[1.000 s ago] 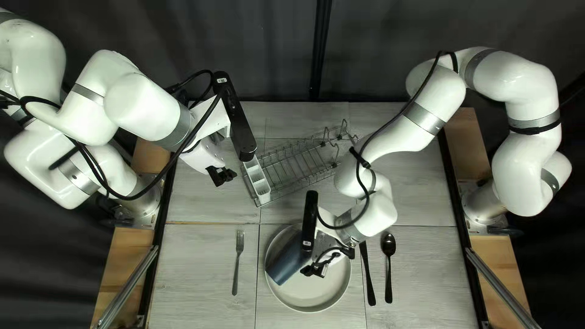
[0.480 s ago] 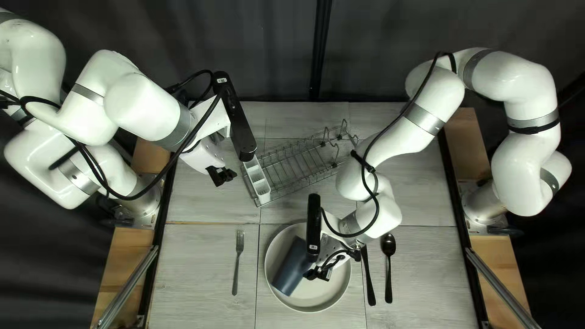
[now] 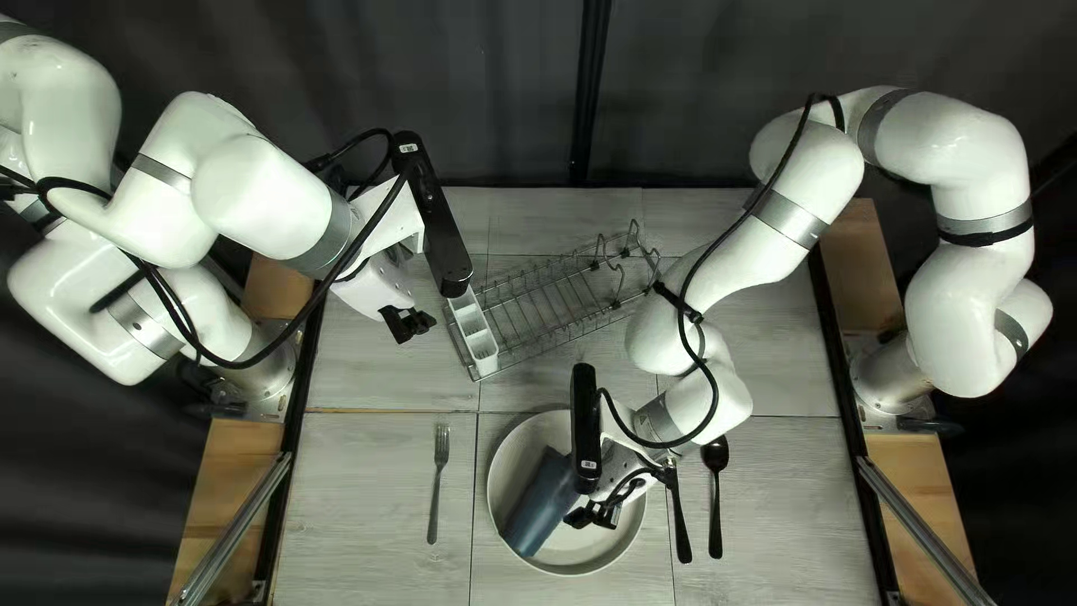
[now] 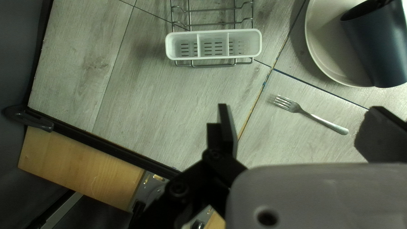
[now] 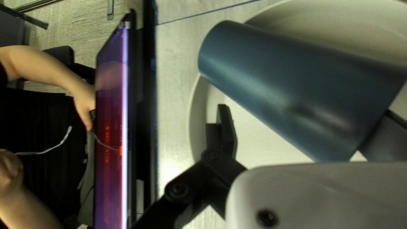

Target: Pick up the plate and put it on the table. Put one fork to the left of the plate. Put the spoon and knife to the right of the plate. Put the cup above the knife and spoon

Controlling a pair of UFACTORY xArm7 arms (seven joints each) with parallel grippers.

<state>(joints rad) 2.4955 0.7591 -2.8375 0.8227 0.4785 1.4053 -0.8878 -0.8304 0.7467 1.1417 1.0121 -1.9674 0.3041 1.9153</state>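
In the top left view my left gripper (image 3: 408,323) hangs beside the rack; my right gripper (image 3: 592,514) is over the plate (image 3: 600,541). A dark blue cup (image 3: 540,502) lies on its side on the plate. The left wrist view shows my left gripper (image 4: 301,127) open and empty, with the fork (image 4: 316,116) ahead of it. In the right wrist view my right gripper (image 5: 307,127) is open; the cup (image 5: 292,80) slants across the gap, near one finger. Left of the plate lies the fork (image 3: 438,483). Knife (image 3: 679,522) and spoon (image 3: 715,494) lie right of it.
A wire rack (image 3: 555,297) with a white cutlery holder (image 3: 476,334) stands behind the plate. Beyond the table's near edge, the right wrist view shows a monitor (image 5: 111,140) and a person's arm (image 5: 46,70).
My right gripper has shifted right and slightly toward the near edge. The cup has turned on the plate and shifted a little. My left arm has stayed still.
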